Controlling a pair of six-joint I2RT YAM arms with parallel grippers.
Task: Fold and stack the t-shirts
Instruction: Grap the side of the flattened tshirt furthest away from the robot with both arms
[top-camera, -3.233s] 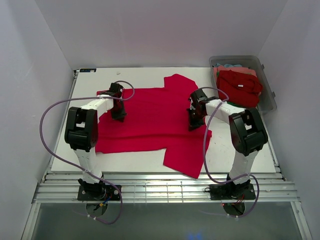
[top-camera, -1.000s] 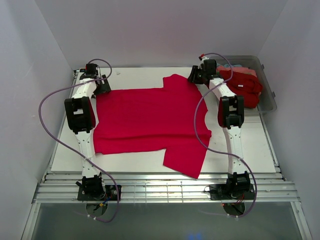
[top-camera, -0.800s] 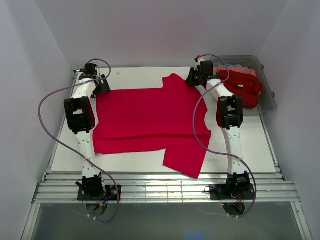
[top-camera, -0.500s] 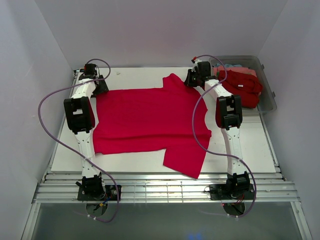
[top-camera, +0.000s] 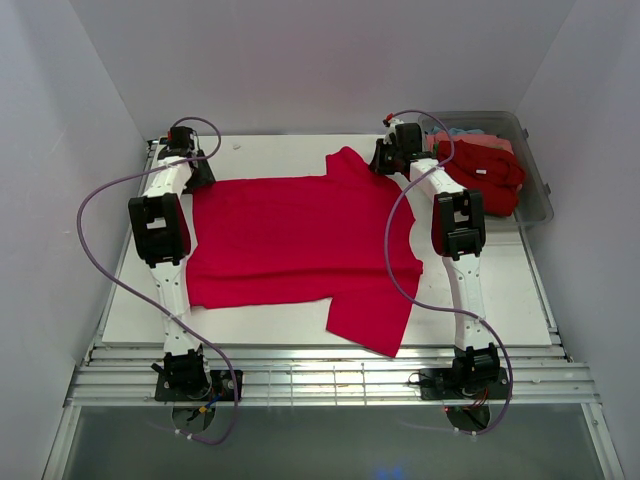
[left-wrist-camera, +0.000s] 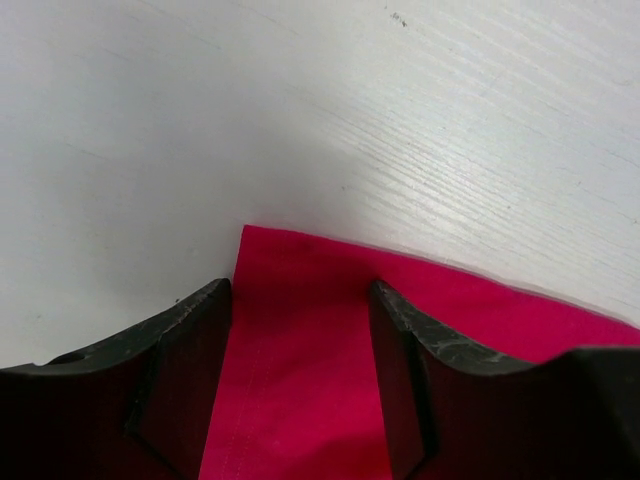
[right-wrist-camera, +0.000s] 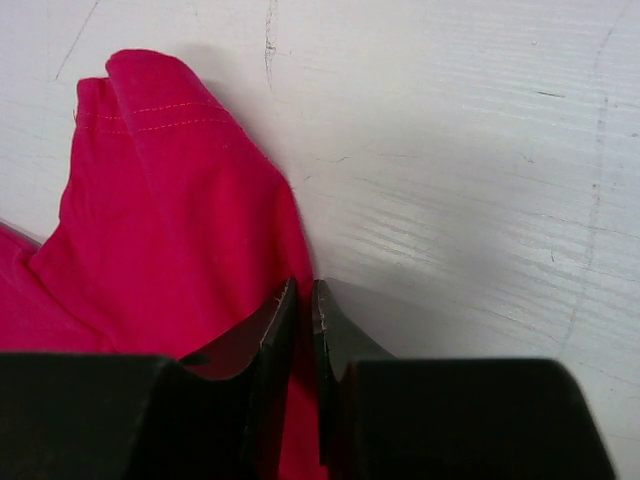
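A red t-shirt (top-camera: 300, 235) lies spread flat on the white table (top-camera: 280, 148), one sleeve pointing to the far edge and the other to the near edge. My left gripper (top-camera: 195, 172) is at the shirt's far left corner. In the left wrist view it (left-wrist-camera: 300, 290) stands open, fingers down on either side of that corner of cloth (left-wrist-camera: 300, 380). My right gripper (top-camera: 384, 160) is at the far right, by the far sleeve. In the right wrist view it (right-wrist-camera: 303, 285) is shut on the edge of the red fabric (right-wrist-camera: 170, 220).
A clear plastic bin (top-camera: 538, 195) stands at the far right of the table and holds folded red and pink garments (top-camera: 482, 170). Both arms stretch far out from their bases. White walls enclose the table on three sides.
Both arms reached out from mid-shirt to its far corners. Over the last second the right gripper shifted slightly left and is now shut on the cloth edge; the left jaws narrowed somewhat.
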